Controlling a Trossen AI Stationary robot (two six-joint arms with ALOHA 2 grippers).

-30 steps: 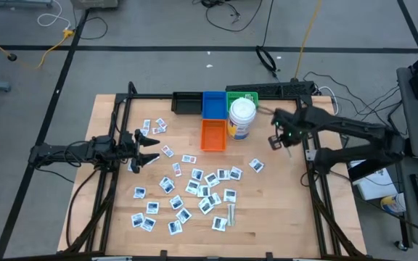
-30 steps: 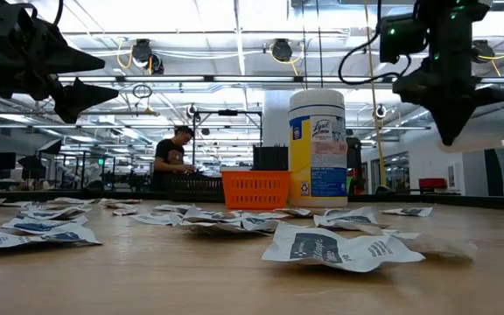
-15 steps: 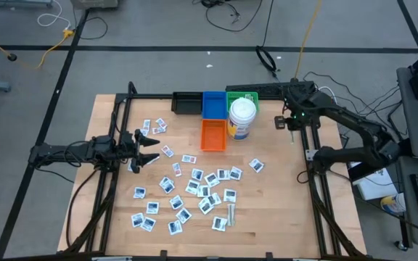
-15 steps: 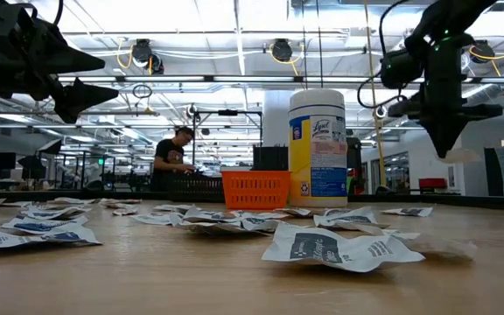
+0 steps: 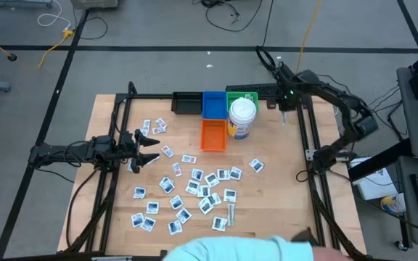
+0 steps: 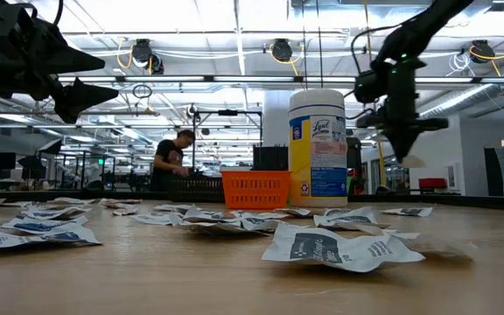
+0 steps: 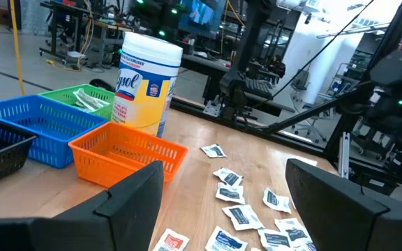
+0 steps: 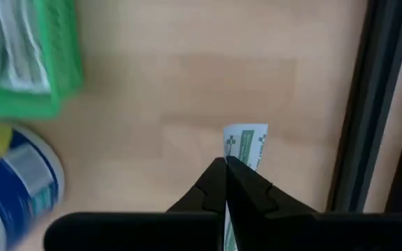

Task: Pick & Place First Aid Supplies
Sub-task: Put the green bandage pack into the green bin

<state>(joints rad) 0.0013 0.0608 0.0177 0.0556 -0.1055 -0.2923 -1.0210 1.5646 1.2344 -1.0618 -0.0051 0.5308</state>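
Many small white packets (image 5: 194, 187) lie scattered flat on the wooden table (image 5: 289, 188), and show in the low view as packets (image 6: 331, 248). My right gripper (image 5: 283, 110) hangs above the table's far right part, just right of the green basket (image 5: 242, 96). It is shut on a narrow pale strip (image 8: 245, 141) with green print. My left gripper (image 5: 151, 148) waits open at the table's left side, level, with nothing between its fingers (image 7: 135, 195). My right gripper pinches the narrow strip between its two shut fingers (image 8: 215, 183), which point down from above. The strip's green-printed end (image 8: 241, 152) sticks out past the fingertips. The strip is lifted clear of the table.
Black (image 5: 187, 104), blue (image 5: 212, 104) and green baskets stand in a row at the far edge. An orange basket (image 5: 213, 134) and a yellow wipes canister (image 5: 242, 118) stand in front of them. A person's pale sleeve (image 5: 238, 250) shows at the near edge.
My right gripper, still shut on the strip, has travelled from beside the canister toward the table's far edge, to a spot just right of the green basket. It has also rolled a little. A pale sleeve has come in at the near edge.
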